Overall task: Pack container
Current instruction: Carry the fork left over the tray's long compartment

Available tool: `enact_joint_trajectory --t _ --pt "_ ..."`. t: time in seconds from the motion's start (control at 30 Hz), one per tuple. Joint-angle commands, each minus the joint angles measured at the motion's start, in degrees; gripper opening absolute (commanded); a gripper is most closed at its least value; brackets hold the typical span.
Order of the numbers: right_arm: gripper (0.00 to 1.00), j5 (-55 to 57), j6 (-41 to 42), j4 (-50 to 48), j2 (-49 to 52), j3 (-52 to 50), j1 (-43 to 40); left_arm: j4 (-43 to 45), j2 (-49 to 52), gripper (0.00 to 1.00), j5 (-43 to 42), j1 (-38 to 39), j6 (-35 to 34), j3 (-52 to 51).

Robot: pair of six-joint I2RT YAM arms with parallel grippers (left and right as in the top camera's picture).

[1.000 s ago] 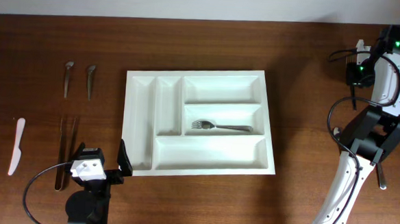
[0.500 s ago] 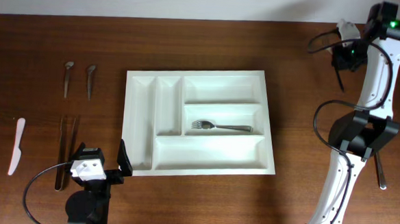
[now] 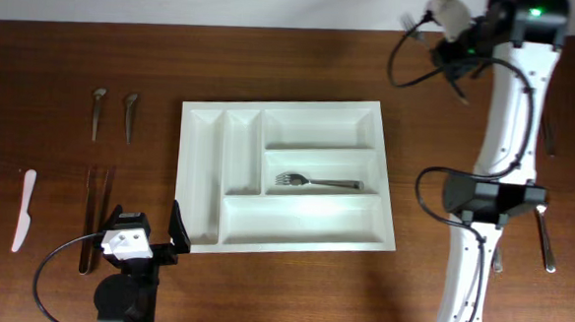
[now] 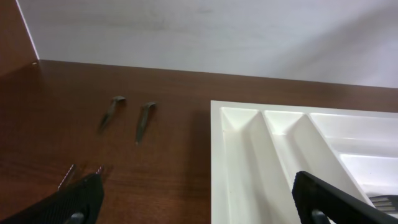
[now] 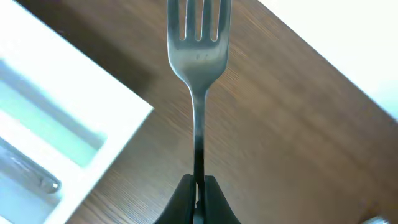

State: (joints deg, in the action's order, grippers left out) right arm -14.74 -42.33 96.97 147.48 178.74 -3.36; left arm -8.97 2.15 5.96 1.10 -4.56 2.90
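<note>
Right end effector (image 5: 198, 188), pinching fork (image 5: 198, 59), swung left toward container (image 3: 294, 223); left end effector (image 4: 196, 202) spread.

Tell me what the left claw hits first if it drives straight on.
Probably the back wall, not the container, whose left rim lies right in front of the open left claw. The claw rides above it, and the way looks free to the back wall.

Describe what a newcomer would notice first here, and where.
The large white plastic cutlery tray sits in the middle of the brown wooden table, with one silver metal fork lying in its middle wide compartment. Beyond the tray's far right corner, the right gripper pinches a second silver fork by its handle.
</note>
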Motion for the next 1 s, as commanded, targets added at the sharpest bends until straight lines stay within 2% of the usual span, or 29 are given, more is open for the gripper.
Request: enact_joint_trajectory --t 0.0,0.17,0.63,0.77,0.97 --pt "0.04 -1.2 -1.3 0.4 -3.0 0.7 3.9 0.2 -0.1 0.99 -0.6 0.2 -0.1 -0.3" --pt "0.04 -1.1 2.6 0.4 -5.2 0.4 9.1 0.2 -0.1 0.99 -0.6 0.2 -0.1 -0.3" --pt "0.04 0.2 4.3 0.4 -8.0 -1.2 20.7 0.2 -0.1 0.99 -0.6 0.2 -0.1 -0.3" --pt "0.04 4.2 3.8 0.4 -8.0 -5.4 23.0 0.2 -0.1 0.99 -0.6 0.2 -0.1 -0.3" --pt "0.04 4.3 -0.1 0.4 -8.0 -17.0 25.9 0.2 -0.1 0.99 -0.6 0.2 -0.1 -0.3"
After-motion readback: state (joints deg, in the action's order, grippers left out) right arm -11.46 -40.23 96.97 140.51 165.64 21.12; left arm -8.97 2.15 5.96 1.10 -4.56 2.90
